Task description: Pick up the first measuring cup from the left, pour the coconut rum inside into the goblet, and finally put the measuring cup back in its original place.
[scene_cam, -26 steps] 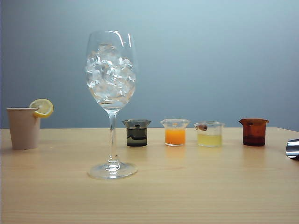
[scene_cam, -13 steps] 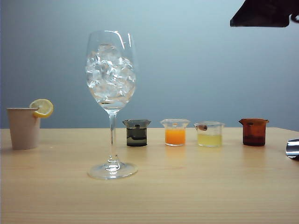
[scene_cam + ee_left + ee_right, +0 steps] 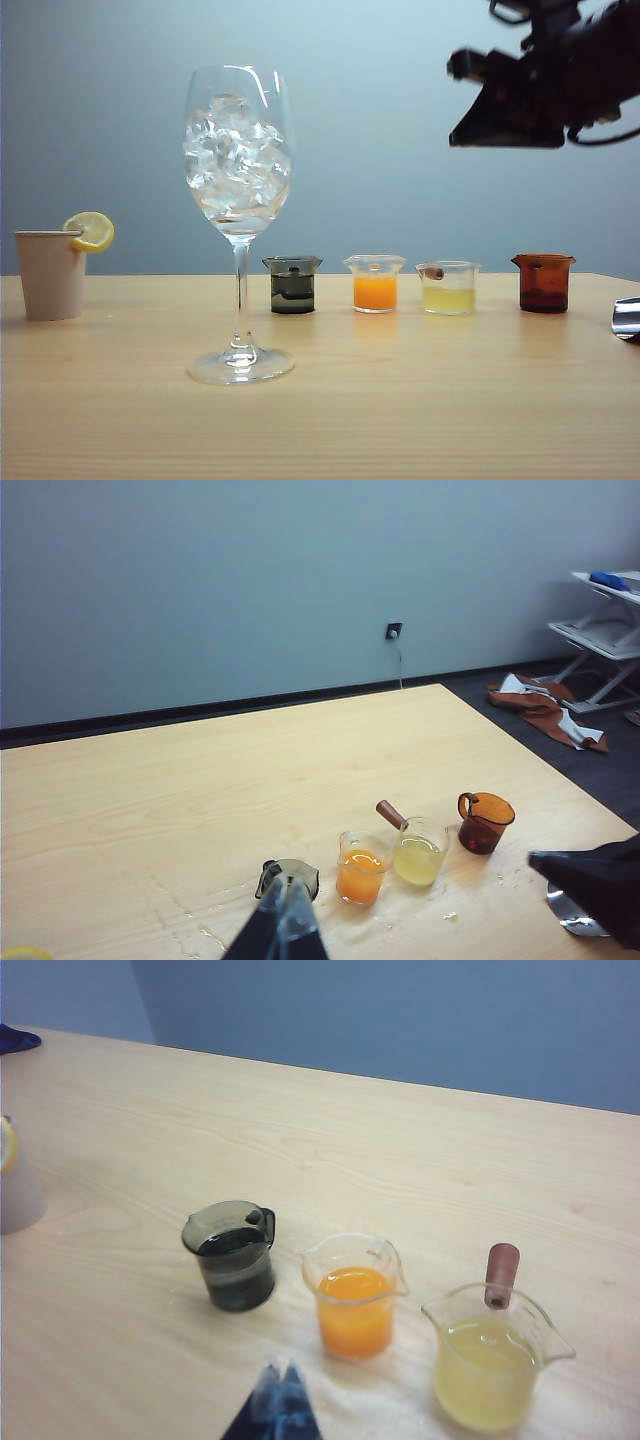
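At the far left of the bench (image 3: 320, 420) stands a beige paper cup (image 3: 50, 274) with a lemon slice (image 3: 91, 231) on its rim. Next comes the goblet (image 3: 238, 220), tall and upright, its bowl packed with ice cubes (image 3: 236, 155). Just right of its stem sits the first measuring cup (image 3: 292, 285), smoky grey and upright in the row, with the coconut rum (image 3: 236, 1272) filling much of it. Beside it is a clear cup of orange liquid (image 3: 375, 284), then a clear cup of pale yellow liquid (image 3: 448, 288) with a brown handle, then an amber-brown cup (image 3: 543, 283) whose contents cannot be made out. The left hand (image 3: 287, 905) hovers above the grey cup, fingers pressed together and empty. The right hand (image 3: 281, 1385), also closed with nothing in it, hangs high over the right of the row, near the pale yellow and amber-brown cups.
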